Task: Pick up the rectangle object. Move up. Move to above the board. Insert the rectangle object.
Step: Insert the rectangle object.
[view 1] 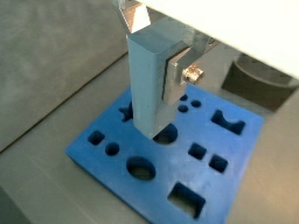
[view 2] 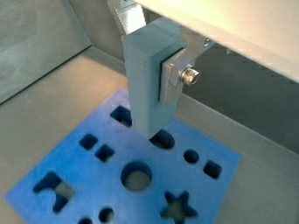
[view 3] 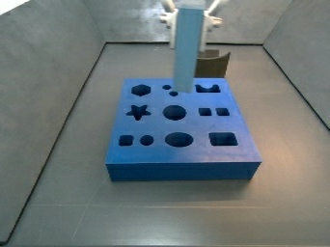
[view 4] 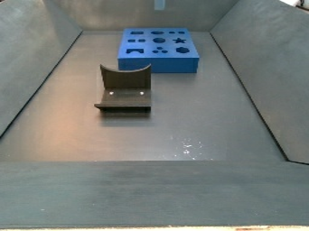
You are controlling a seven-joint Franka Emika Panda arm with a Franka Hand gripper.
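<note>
My gripper point(view 1: 156, 61) is shut on the rectangle object point(view 1: 149, 87), a tall light-blue bar held upright. One silver finger point(view 1: 176, 74) with a screw presses its side. The bar hangs over the board point(view 1: 111, 157), a thick bright blue slab with many shaped holes. The bar's lower end hides part of a hole near the board's middle back. I cannot tell whether it touches the board. The gripper point(view 2: 149, 57), bar point(view 2: 146, 87) and board point(view 2: 82, 166) also show in a wrist view. In a side view the gripper point(view 3: 190, 12) holds the bar point(view 3: 188, 48) over the board's point(view 3: 180, 159) back rows.
The dark fixture point(view 3: 214, 64) stands just behind the board, also seen in a wrist view point(view 1: 257, 79) and a side view point(view 4: 125, 90). The board point(view 4: 160, 56) lies at the far end of a grey walled bin there.
</note>
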